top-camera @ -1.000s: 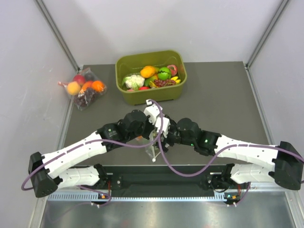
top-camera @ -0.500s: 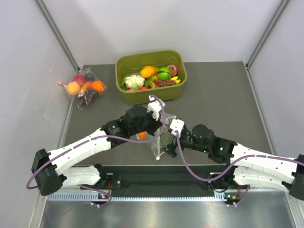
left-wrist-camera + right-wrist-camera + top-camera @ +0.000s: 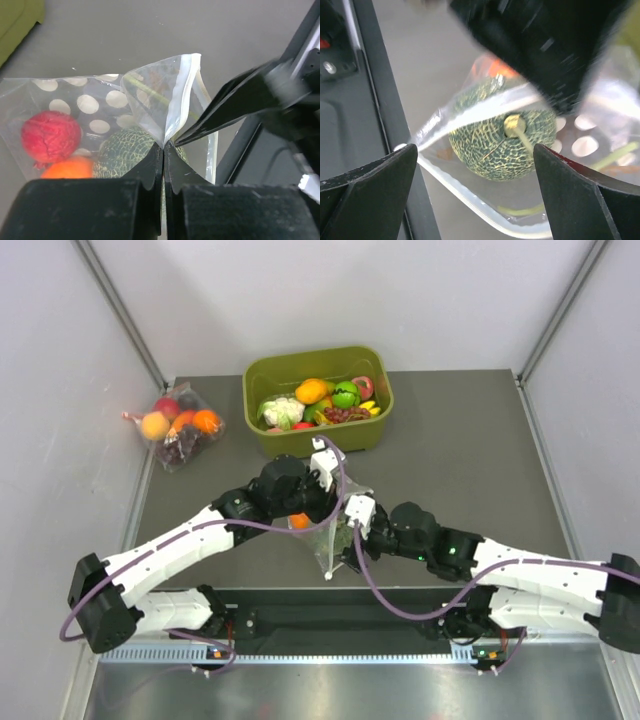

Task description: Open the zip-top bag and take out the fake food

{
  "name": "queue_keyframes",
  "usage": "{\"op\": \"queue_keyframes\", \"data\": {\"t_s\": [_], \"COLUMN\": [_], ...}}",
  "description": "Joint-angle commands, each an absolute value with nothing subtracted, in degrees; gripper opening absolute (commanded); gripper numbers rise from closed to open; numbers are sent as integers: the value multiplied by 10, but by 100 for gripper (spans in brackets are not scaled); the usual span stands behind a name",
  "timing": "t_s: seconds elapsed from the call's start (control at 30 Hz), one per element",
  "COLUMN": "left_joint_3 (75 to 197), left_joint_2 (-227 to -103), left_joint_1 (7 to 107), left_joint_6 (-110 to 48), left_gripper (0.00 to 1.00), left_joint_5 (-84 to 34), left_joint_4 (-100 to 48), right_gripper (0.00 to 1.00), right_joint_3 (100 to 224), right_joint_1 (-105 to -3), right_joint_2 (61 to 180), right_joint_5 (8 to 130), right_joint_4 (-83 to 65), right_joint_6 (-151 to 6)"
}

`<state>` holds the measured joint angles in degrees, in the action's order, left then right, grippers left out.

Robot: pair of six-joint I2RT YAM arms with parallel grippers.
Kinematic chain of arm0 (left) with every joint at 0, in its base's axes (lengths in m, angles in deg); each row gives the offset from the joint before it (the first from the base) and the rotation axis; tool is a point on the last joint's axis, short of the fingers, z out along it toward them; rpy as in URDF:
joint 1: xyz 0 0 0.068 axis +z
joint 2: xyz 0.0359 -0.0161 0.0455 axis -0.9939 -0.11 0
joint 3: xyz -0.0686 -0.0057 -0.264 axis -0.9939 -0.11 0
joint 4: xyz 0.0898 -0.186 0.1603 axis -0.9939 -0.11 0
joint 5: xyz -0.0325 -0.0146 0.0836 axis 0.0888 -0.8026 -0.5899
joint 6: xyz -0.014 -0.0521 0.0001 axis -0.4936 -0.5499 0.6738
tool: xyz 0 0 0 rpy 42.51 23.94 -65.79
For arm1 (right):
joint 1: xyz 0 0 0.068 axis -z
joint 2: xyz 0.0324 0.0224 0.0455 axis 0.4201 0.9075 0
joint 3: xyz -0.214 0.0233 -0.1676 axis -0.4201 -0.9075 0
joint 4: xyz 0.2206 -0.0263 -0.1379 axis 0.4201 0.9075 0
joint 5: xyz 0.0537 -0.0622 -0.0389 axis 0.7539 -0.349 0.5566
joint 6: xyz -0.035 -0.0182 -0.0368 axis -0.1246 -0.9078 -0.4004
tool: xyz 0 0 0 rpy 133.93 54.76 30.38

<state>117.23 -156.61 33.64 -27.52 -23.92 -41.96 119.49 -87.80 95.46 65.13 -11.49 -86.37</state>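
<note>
The zip-top bag [image 3: 332, 536], clear with white dots [image 3: 95, 105], stands near the table's front edge with its mouth pulled open. My left gripper [image 3: 164, 146] is shut on one lip of the mouth [image 3: 322, 520]. Inside lie a dark green melon [image 3: 125, 152], a red fruit [image 3: 50, 136] and an orange fruit [image 3: 67, 169]. My right gripper [image 3: 476, 167] is open just at the open mouth, one finger on each side of the melon [image 3: 502, 145], holding nothing. It also shows from above [image 3: 352, 532]. Its dark finger [image 3: 235, 102] reaches to the bag's edge.
A green tub [image 3: 262, 436] at the back holds a cauliflower, a bright green apple and other toy produce. A smaller dotless bag [image 3: 180, 427] of fruit lies at the table's left edge. The black frame rail [image 3: 375, 100] runs close beside the bag.
My right gripper drew back to the right, then came in again to the bag's mouth. My left gripper kept its hold on the bag's lip and shifted slightly to the right.
</note>
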Motion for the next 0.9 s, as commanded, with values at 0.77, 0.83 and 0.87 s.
{"op": "queue_keyframes", "data": {"t_s": [0.77,0.83,0.87], "left_joint_3": [1198,1198,1198], "left_joint_2": [-1552,-1550,-1549], "left_joint_1": [401,401,401], "left_joint_6": [-267,-267,-266], "left_gripper": [0,0,0], "left_joint_5": [-56,-56,-56], "left_joint_4": [-443,-442,-442], "right_gripper": [99,99,98], "right_joint_3": [1261,1272,1274], "right_joint_1": [-766,-767,-767], "right_joint_2": [1069,1087,1093], "right_joint_5": [781,781,781], "right_joint_4": [-150,-134,-131], "right_joint_6": [-929,-932,-934]}}
